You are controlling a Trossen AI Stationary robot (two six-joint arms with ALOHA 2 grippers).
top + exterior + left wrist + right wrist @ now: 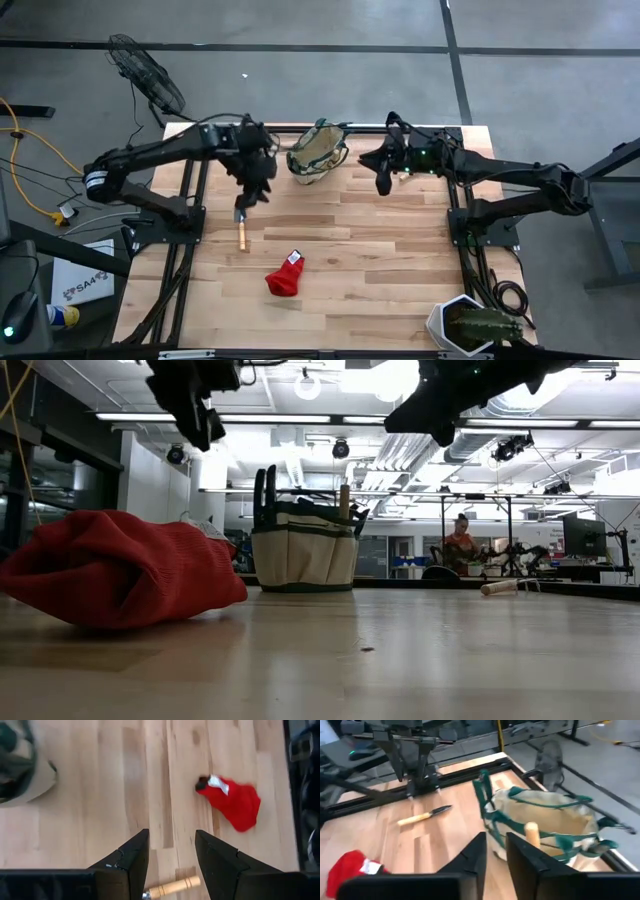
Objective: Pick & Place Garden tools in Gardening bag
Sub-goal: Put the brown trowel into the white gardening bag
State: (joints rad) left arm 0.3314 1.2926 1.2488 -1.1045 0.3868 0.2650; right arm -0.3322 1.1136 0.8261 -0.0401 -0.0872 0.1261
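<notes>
The tan canvas gardening bag (318,152) with green trim stands upright on its base at the table's far middle; it also shows in the low view (303,555) and the right wrist view (545,822). A wooden handle (532,834) sticks up out of it. A wooden-handled metal tool (241,230) lies flat on the table, also in the right wrist view (422,816). A red fabric piece (286,275) lies nearer the front. My left gripper (171,852) hangs open above the tool's metal end, touching nothing. My right gripper (495,852) is open by a narrow gap, empty, in the air right of the bag.
A spiky green plant in a white hexagonal pot (470,328) stands at the near right corner. Bare wooden table (400,250) lies between the red fabric and the right arm's base. A person (460,540) sits in the room behind the table.
</notes>
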